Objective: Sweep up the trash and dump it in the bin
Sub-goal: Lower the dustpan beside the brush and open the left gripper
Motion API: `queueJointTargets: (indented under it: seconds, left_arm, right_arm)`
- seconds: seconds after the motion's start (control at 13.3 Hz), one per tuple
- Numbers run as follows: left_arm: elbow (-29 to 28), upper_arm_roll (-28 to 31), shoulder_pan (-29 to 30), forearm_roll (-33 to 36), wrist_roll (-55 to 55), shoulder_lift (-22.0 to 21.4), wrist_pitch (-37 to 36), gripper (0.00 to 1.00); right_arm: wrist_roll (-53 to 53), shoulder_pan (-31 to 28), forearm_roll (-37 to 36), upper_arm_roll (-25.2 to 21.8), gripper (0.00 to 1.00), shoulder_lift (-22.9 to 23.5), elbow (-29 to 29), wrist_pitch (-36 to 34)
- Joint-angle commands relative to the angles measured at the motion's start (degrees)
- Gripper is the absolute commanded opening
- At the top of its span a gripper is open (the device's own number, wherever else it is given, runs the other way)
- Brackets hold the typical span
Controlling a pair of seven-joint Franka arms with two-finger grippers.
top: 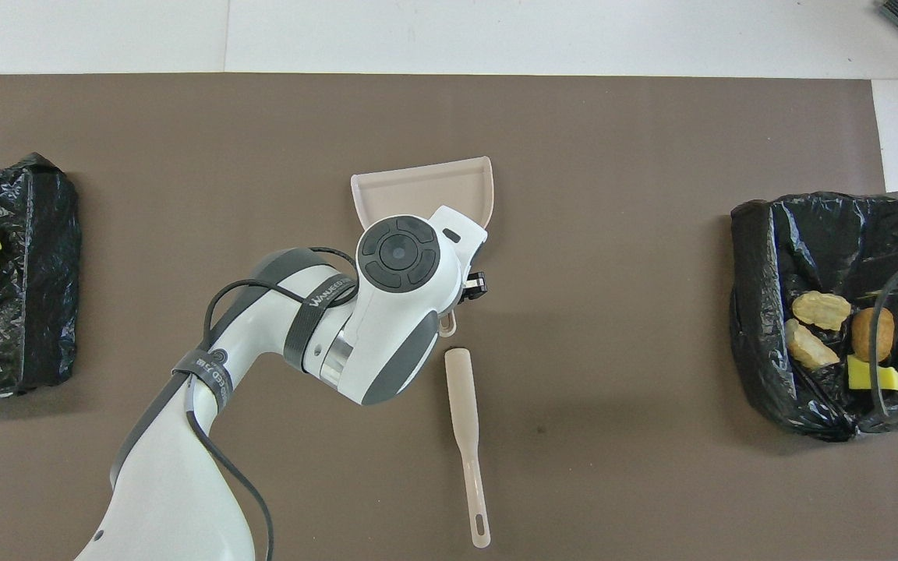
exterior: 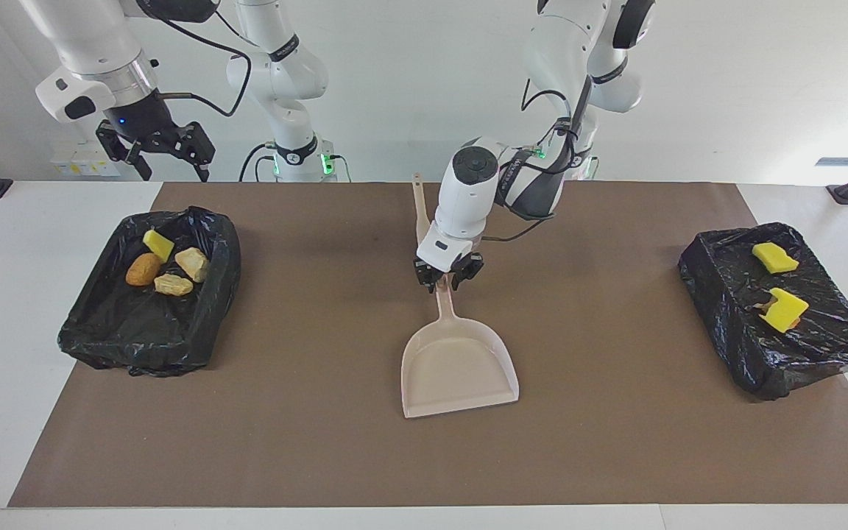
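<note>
The trash lies in two black-lined bins. The bin (exterior: 100, 331) at the right arm's end holds a yellow sponge chunk (exterior: 158, 244), an orange-brown lump (exterior: 143, 269) and two tan lumps (exterior: 192, 263). The bin (exterior: 733, 294) at the left arm's end carries two yellow chunks (exterior: 774, 258). A beige dustpan (exterior: 461, 364) lies flat and bare at mid-table. My left gripper (exterior: 446, 281) is low over its handle, open, a finger on each side. My right gripper (exterior: 165, 156) waits open, high over its bin.
A beige brush (top: 468, 436) lies on the brown mat (top: 652, 156), nearer to the robots than the dustpan and in line with its handle. The right arm's cable (top: 897, 343) hangs over the bin with the lumps (top: 761, 312).
</note>
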Motion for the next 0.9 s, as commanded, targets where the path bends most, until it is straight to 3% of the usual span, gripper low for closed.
queueJointTargets:
  seconds: [0.0,0.08,0.53,0.83]
  left_arm:
    - [0.4,0.8,0.0,0.1,-0.2,-0.9,-3.0,0.85]
    - [0.4,1.3,0.4,0.1,0.5,-1.8,-4.4,1.0]
    - [1.2,1.5,8.0,0.0,11.7,-5.7,-12.6,1.0]
    - [1.3,1.5,18.0,-0.3,26.8,-10.2,-20.2,1.0]
  right_arm:
    - [-1.7,-0.5,1.0,0.2,1.0,-0.9,-0.6,0.0]
    - [-1.7,-0.5,1.0,0.2,1.0,-0.9,-0.6,0.0]
    - [-1.7,-0.5,1.0,0.2,1.0,-0.9,-0.6,0.0]
    - [-1.7,-0.5,1.0,0.2,1.0,-0.9,-0.6,0.0]
